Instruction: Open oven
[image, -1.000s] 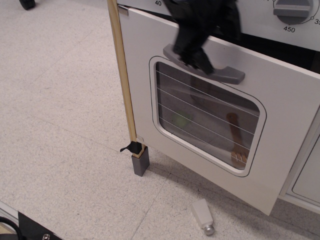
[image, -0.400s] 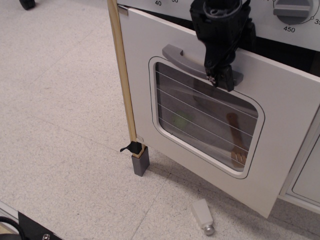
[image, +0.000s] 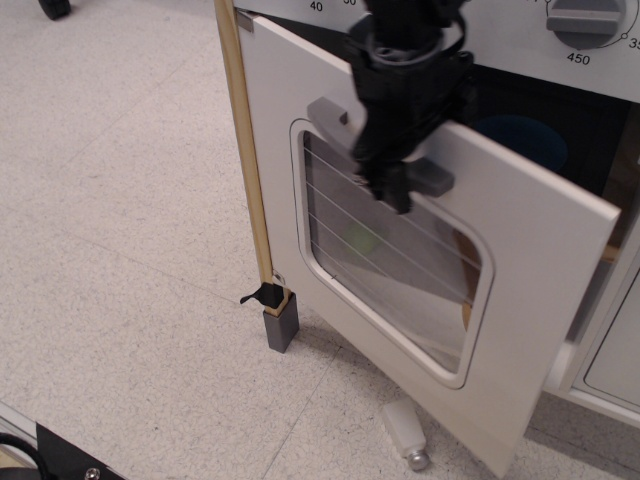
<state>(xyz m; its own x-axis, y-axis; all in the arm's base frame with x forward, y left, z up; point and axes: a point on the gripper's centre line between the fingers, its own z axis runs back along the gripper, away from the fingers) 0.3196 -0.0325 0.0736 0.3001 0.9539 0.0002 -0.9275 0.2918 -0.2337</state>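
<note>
The white toy oven's door (image: 530, 250) hangs partly open, hinged at the left and swung out toward me. It has a rounded dark window (image: 380, 265) with wire lines. The grey dial panel (image: 600, 35) sits above, and the dark oven cavity (image: 540, 135) shows behind the door's top edge. My black gripper (image: 392, 188) reaches down from the top and crosses the middle of the grey bar handle (image: 432, 177). Its fingers (image: 398, 190) are closed around the bar, and the bar's ends show on either side.
A light wooden post (image: 245, 150) with a grey foot (image: 281, 325) stands at the oven's left edge. A small white and grey piece (image: 406, 435) lies on the speckled floor (image: 120, 230) below the door. A white panelled cabinet door (image: 615, 350) is at the right.
The door has swung further outward, widening the dark gap at its top. My gripper has shifted along the handle, first right and then back left, and has come toward me with the door.
</note>
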